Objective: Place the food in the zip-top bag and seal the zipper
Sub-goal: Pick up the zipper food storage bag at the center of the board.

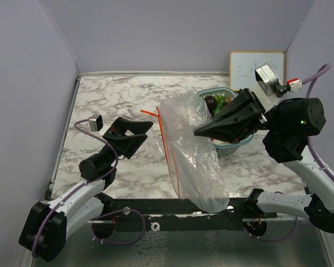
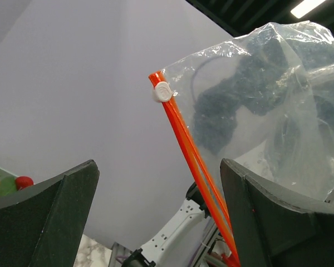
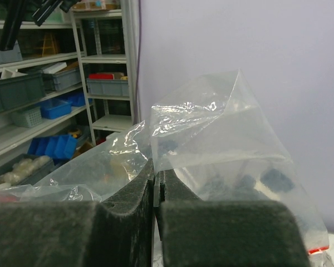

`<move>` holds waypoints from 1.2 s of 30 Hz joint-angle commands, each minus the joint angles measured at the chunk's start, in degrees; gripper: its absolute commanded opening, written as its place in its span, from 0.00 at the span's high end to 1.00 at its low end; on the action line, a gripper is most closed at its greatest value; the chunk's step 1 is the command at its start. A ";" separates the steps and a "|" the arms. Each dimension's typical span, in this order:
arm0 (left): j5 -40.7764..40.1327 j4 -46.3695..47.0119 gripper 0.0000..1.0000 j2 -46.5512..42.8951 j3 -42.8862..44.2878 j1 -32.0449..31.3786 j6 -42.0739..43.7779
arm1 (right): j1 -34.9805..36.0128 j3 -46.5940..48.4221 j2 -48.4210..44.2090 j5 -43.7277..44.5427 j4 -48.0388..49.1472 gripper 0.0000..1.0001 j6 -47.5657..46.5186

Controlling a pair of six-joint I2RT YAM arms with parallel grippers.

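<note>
The zip-top bag hangs crinkled above the table, and my right gripper is shut on a fold of its clear film, fingertips pressed together. The orange-red zipper runs down the bag's left edge. In the left wrist view the zipper, with a white slider at its top, passes between my open left gripper, close to the right finger and apart from both pads. The left gripper sits just left of the bag. The food lies in the teal basket behind the bag.
A small whiteboard leans at the back right wall. A black rail crosses the near edge under the bag's bottom. Grey walls close in the left and back sides of the marble table.
</note>
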 commanded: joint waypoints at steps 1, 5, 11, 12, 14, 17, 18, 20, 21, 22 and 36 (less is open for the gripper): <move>2.63 11.03 0.07 1.04 1.17 -0.24 -4.41 | 0.03 0.39 0.17 -3.24 4.31 0.98 1.21; 4.16 12.66 0.07 2.44 2.35 -0.62 -5.59 | 0.03 0.07 1.30 -3.22 5.63 0.98 1.09; 5.98 15.91 0.06 5.52 3.57 -2.17 -6.50 | 0.03 0.06 4.31 -4.03 10.52 0.98 2.77; 6.26 15.97 0.06 5.89 3.85 -2.70 -6.20 | 0.03 -0.02 4.99 -4.38 11.88 0.98 3.29; 6.70 16.06 0.06 6.61 4.13 -3.78 -5.75 | 0.03 0.06 6.11 -4.78 13.81 0.98 3.98; 7.99 16.15 0.06 6.43 4.83 -5.26 -4.52 | 0.03 0.19 7.19 -4.11 13.73 0.98 3.05; 8.16 16.14 0.06 5.95 4.82 -5.59 -3.90 | 0.03 0.08 7.21 -3.62 13.17 0.98 2.25; 7.91 16.15 0.06 4.93 4.70 -6.07 -3.00 | 0.03 -0.86 6.94 -2.10 11.43 0.98 0.25; 7.77 16.15 0.07 4.41 4.57 -6.16 -2.83 | 0.03 -1.58 6.49 -0.78 10.23 0.98 -1.13; 7.79 16.21 0.08 4.06 4.52 -6.20 -2.69 | 0.03 -2.40 5.89 1.05 8.44 0.98 -2.86; 6.59 16.14 1.00 6.28 2.53 -6.48 -4.75 | 0.03 -13.75 -5.22 34.01 -3.92 0.97 -18.44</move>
